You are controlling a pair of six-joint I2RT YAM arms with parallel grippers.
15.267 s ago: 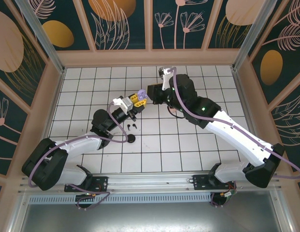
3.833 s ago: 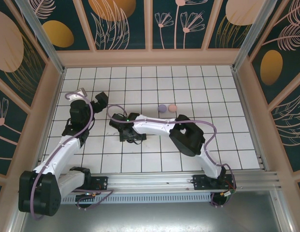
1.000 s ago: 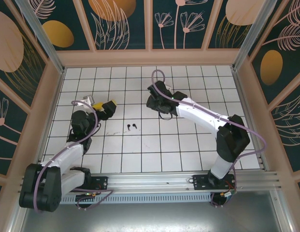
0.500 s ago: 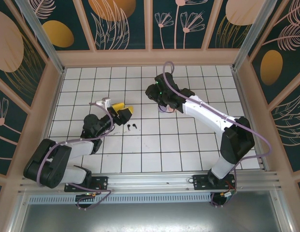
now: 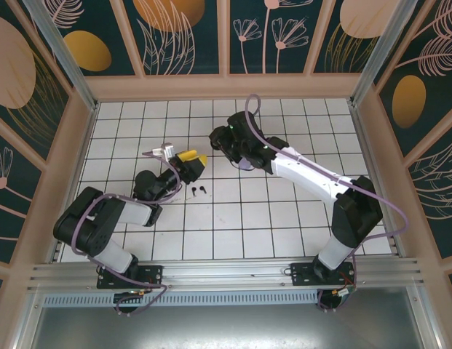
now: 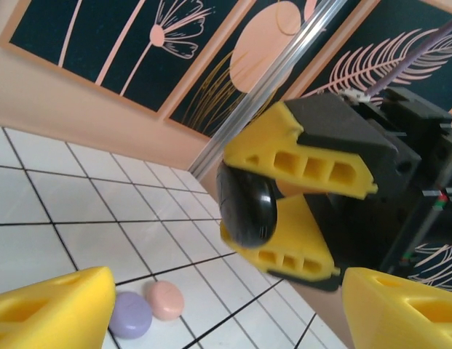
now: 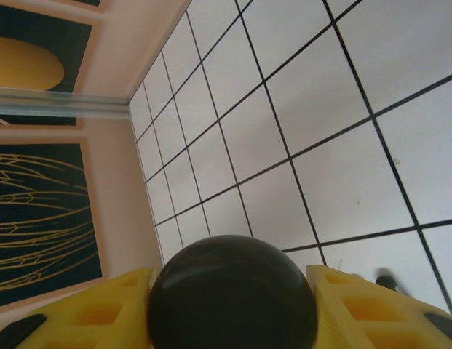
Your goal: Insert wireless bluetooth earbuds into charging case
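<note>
The left arm is folded over the near-left part of the white-tiled tabletop (image 5: pixel 269 218), its upper link doubled back toward its base and its forearm running forward and to the right. The left pincer (image 5: pixel 194 158) sits at the end of it, well above the tiles. In its own wrist view the two yellow fingers (image 6: pixel 51 309) stand wide apart at the bottom corners with nothing between them, so it is open. The black earbuds (image 5: pixel 193 191) lie side by side on a tile just nearer than that pincer, apart from it and from each other; they are too small for their stems to be made out. The right arm rises from its base at the near-right edge, bends at a dark elbow on the right and stretches long and diagonally across to the centre, ending in the right pincer (image 5: pixel 217 138) just beyond and to the right of the left one. It is clamped on a black round case (image 7: pixel 233 294), a yellow finger on each side, and the case hides much of its wrist view. A small dark blur on the tile beside one finger there cannot be identified. Past the right pincer a lilac case (image 6: pixel 131 314) and a pink case (image 6: pixel 165 299) rest on the tiles, touching or nearly so. From above, the arm covers them except for a sliver of lilac.
</note>
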